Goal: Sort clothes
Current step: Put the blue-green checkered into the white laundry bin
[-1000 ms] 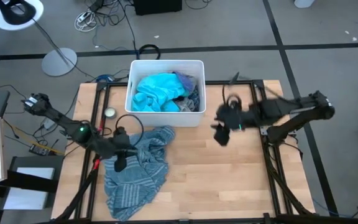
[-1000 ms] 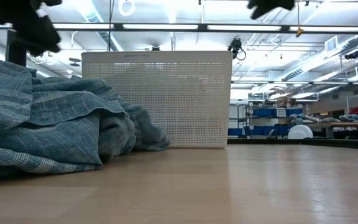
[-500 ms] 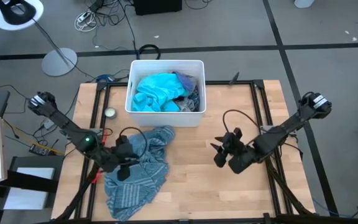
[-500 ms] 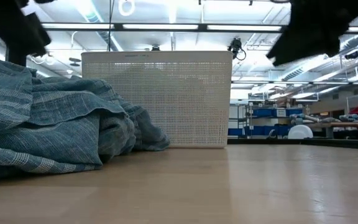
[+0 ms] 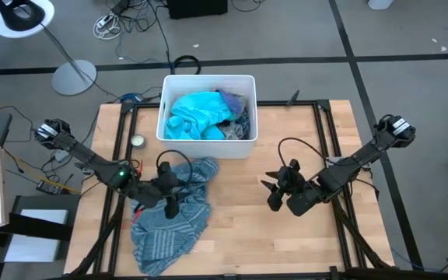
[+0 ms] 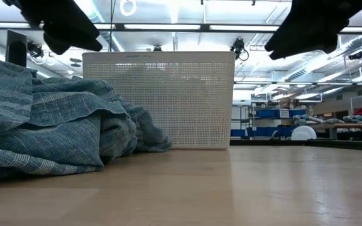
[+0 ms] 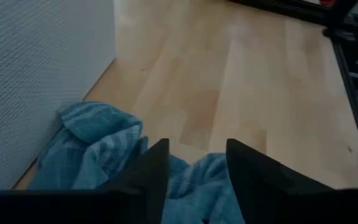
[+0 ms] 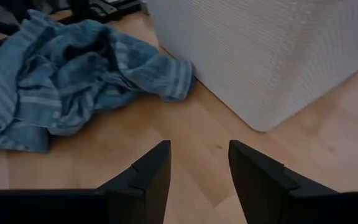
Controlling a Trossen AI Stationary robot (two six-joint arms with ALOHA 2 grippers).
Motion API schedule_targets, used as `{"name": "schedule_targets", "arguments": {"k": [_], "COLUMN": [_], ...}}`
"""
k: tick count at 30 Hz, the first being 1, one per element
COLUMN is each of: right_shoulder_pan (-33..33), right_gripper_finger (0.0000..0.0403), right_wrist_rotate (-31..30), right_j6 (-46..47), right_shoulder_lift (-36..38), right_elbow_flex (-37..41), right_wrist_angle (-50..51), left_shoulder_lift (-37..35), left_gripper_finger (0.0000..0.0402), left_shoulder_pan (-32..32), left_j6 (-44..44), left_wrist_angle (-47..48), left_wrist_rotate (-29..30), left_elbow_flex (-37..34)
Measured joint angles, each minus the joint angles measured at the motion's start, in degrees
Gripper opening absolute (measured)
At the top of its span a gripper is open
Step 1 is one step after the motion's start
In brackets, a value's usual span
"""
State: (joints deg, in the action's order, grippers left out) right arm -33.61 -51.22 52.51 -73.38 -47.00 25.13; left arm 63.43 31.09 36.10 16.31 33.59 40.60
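A grey-blue striped top (image 5: 171,215) lies crumpled on the wooden table at the left, its far corner next to the white bin (image 5: 246,145); it also shows in the low view (image 6: 49,129). In the bin lie a turquoise garment (image 5: 197,115) and darker pieces (image 5: 238,113). My left gripper (image 5: 169,207) hovers open above the top, and in its wrist view (image 7: 197,163) the fingers stand over the cloth. My right gripper (image 5: 272,194) is open and empty above bare table, right of the top; its wrist view (image 8: 199,163) shows the same.
The white bin stands at the table's far middle, and its perforated wall fills the middle of the low view (image 6: 159,100). A small round object (image 5: 137,141) lies left of the bin. Bare wood (image 5: 286,241) lies at the near right.
My right gripper has come down from beside the bin toward the table's near edge and stopped above the bare wood. My left gripper has gone a little toward the right, over the striped top. The top has not moved.
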Motion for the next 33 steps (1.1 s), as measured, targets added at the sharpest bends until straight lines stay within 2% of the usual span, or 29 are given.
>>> {"name": "schedule_targets", "arguments": {"k": [4,8,11,17,23,26,29,33], "right_shoulder_pan": [0.0,0.0,0.0,0.0,0.1,0.1,0.1,0.1], "right_gripper_finger": [0.0162,0.0162,0.0162,0.0162,0.0162,0.0162,0.0162,0.0162], "right_wrist_rotate": [-0.1,-0.2,-0.2,-0.3,-0.6,-1.2,-1.6,-1.7], "right_j6": [-3.1,-4.6,-4.7,-4.7,-5.0,-5.1,-5.1,-5.1], "right_shoulder_lift": [0.0,0.0,0.0,0.0,0.0,0.0,0.0,0.0], "right_elbow_flex": [0.0,0.0,0.0,0.0,0.0,0.0,0.0,0.0], "right_wrist_angle": [-2.1,-2.8,-2.8,-2.8,-2.8,-2.8,-2.8,-2.8], "left_shoulder_lift": [0.0,0.0,0.0,-0.4,-0.6,-0.5,-0.1,2.1], "left_gripper_finger": [0.0207,0.0244,0.0258,0.0252,0.0232,0.0229,0.0228,0.0228], "left_shoulder_pan": [-1.7,-2.0,-2.0,-1.3,1.2,3.2,5.5,7.1], "left_j6": [-0.7,-5.5,-3.2,2.1,11.4,16.9,21.2,22.9], "left_wrist_angle": [-0.2,-0.2,-0.1,1.1,17.9,23.8,23.0,14.9], "left_wrist_rotate": [0.0,-0.3,-1.0,-6.8,-12.7,-13.3,-13.9,-15.7], "left_elbow_flex": [0.0,0.0,0.0,0.0,4.0,4.0,0.6,-7.0]}}
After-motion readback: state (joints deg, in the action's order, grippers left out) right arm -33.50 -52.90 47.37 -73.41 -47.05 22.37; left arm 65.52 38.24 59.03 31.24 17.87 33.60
